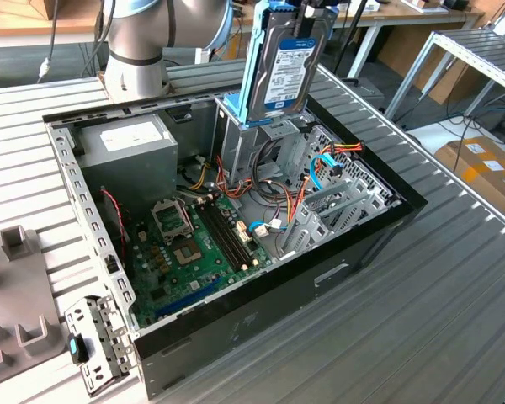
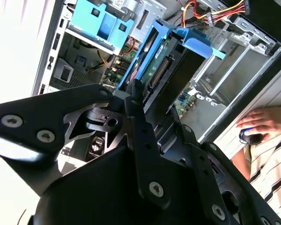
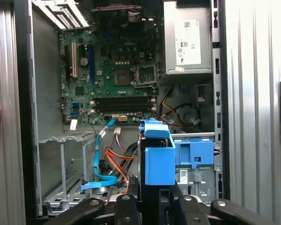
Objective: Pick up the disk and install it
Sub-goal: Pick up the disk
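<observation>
Lying below the pincer point(image 2: 152, 105), the slatted counter point(image 1: 454, 278) carries an open computer case point(image 1: 236, 328); its blue-capped drive cage point(image 1: 273, 139) stands directly under the pincer, and the disk point(image 1: 286, 63) hangs upright, grasped in the pincer, just over that cage
</observation>
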`<move>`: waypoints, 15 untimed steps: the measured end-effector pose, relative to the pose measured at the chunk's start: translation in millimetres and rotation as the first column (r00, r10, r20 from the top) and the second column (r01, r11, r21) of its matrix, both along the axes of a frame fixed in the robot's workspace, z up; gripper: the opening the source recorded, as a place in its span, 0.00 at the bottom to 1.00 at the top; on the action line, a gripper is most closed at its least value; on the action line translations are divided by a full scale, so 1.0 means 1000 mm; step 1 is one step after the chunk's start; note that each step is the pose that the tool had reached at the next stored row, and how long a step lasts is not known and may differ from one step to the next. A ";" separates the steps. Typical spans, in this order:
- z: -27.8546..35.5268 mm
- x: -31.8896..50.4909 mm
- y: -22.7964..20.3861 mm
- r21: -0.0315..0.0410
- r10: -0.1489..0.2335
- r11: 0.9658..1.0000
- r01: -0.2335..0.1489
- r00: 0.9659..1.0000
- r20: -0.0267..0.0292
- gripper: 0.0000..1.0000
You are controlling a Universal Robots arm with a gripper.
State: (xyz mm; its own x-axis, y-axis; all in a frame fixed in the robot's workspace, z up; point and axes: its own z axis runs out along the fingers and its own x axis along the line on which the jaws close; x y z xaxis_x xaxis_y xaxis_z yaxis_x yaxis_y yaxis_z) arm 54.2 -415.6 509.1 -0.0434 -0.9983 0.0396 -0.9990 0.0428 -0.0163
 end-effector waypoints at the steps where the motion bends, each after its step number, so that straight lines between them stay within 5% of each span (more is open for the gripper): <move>1: 0.0000 0.0018 -0.0002 0.000 0.000 1.000 0.000 1.000 0.000 0.35; 10: 0.0000 0.0179 -0.0049 0.000 0.000 1.000 0.000 1.000 0.000 0.35; 12: 0.0001 0.0199 -0.0076 0.000 0.000 1.000 0.000 1.000 0.000 0.35; 15: 0.0000 0.0224 -0.0180 0.000 0.000 1.000 0.000 1.000 0.000 0.35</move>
State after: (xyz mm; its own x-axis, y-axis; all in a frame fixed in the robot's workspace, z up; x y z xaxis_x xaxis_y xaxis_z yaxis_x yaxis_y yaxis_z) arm 76.6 -433.5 509.1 -0.0434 -0.9983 0.0396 -0.9990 0.0428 -0.0163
